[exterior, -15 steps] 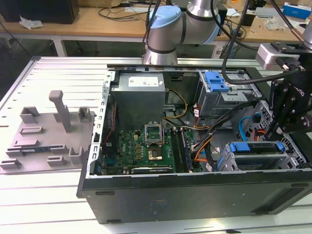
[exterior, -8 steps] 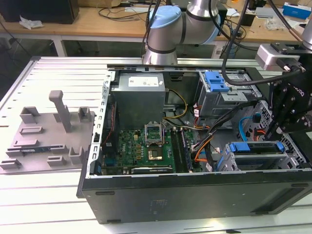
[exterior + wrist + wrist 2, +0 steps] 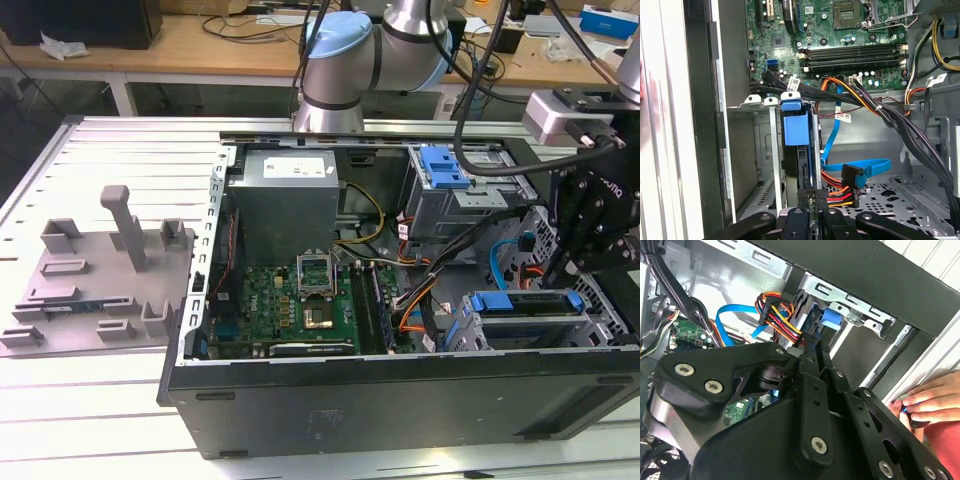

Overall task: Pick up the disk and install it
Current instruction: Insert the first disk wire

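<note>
Well, the gripper [image 3: 815, 193] is down inside the open computer case [image 3: 400, 405]. Its two fingers are nearly closed, most likely on something thin that I cannot make out. Directly ahead of the tips the disk [image 3: 796, 129] stands on edge, slotted into the metal drive cage [image 3: 767, 167] with its blue frame along the exposed edge. The tips are right at the disk's near end, though I cannot tell whether they actually touch it.

Just beside the tips hangs a power plug [image 3: 842, 196] with red, orange and yellow wires. A blue data cable [image 3: 860, 167] loops a little beyond it. Farther on past the cage, the motherboard [image 3: 840, 30] lies flat on the floor of the case.

Off to the gripper's side, outside the case wall, a person's hand [image 3: 935, 399] is at the rim. Well away from the gripper, outside the case altogether, a grey fixture plate [image 3: 100, 270] with upright posts sits on the table.
</note>
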{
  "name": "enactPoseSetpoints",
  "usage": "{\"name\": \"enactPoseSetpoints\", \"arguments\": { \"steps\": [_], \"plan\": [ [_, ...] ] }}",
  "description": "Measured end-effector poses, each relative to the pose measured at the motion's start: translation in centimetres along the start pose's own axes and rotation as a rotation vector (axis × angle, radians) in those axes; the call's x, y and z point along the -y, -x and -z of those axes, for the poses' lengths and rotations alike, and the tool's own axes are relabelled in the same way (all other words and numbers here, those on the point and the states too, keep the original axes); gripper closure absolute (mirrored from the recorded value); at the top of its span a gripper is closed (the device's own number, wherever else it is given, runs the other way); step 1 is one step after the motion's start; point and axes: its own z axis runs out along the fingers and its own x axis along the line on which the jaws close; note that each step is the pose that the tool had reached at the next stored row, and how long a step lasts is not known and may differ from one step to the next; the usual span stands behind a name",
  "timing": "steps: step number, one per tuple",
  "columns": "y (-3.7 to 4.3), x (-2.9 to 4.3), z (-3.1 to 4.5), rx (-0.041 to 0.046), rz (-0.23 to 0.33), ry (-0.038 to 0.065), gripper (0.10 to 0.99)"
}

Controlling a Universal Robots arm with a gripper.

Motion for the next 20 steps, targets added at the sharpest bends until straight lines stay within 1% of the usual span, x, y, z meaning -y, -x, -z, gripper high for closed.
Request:
{"name": "enactPoseSetpoints", "arguments": {
  "steps": [20],
  "plan": [
    [-0.25,-0.06,-0.52,0.0001,0.000,0.000,0.918]
  ]
}}
